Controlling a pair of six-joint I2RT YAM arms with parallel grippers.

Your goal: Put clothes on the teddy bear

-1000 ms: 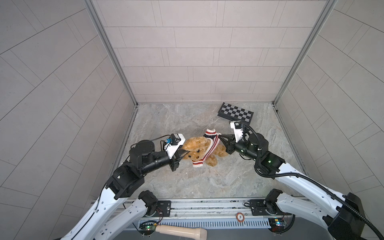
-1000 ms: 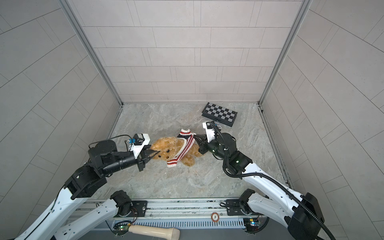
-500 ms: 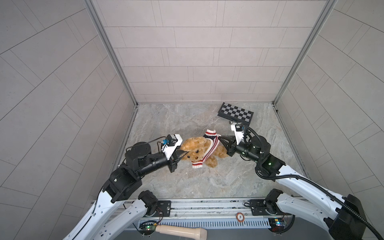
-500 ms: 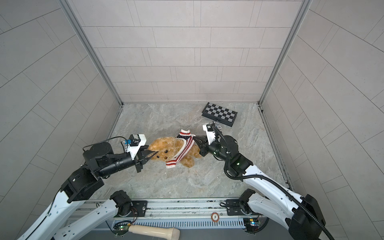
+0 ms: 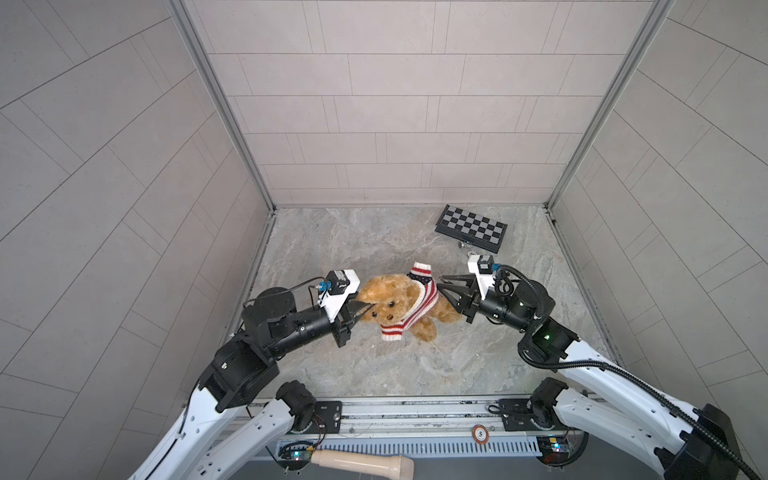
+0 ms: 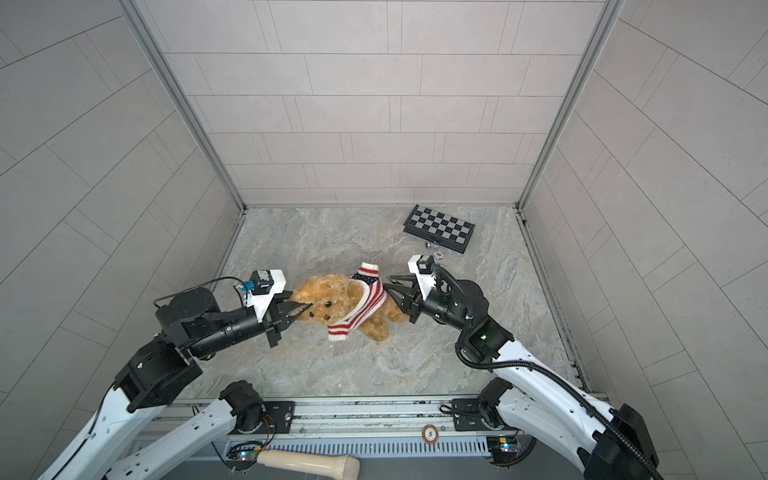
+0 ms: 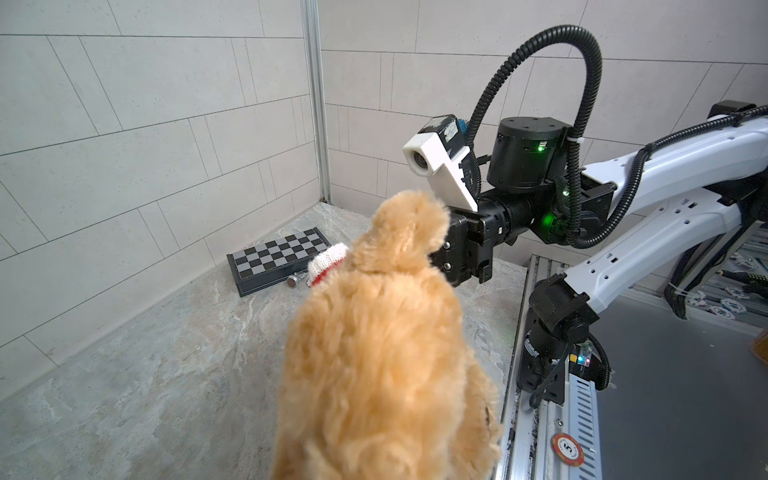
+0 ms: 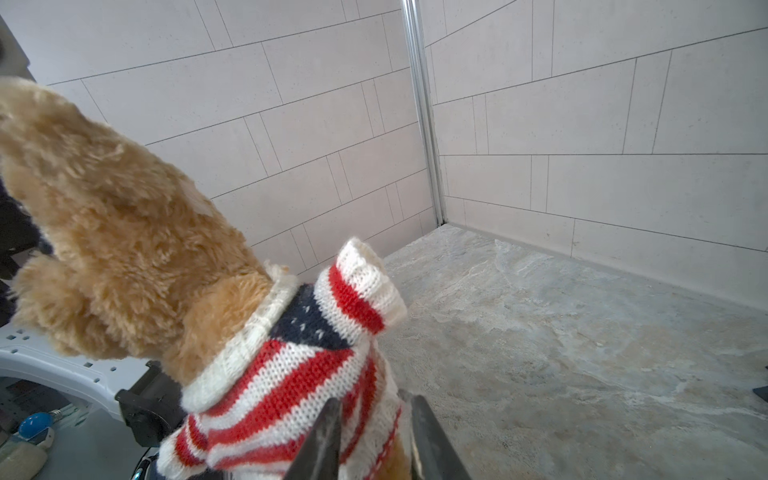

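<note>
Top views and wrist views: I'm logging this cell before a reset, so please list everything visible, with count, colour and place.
table: one, grey marbled, cell floor
walls: three, pale grey tiles
teddy bear: one, golden-brown, mid-table
sweater: one, red-and-white striped with navy patch, collar round the bear's neck
chessboard: one, black and grey, table's far right
metal cylinder: one, silvery, beside the chessboard's near edge
chip: one, red with a white centre, on the front rail
wooden handle: one, pale, below the rail
left pincer: one, black, shut on the bear's head
right pincer: one, black, open by the sweater's hem
</note>
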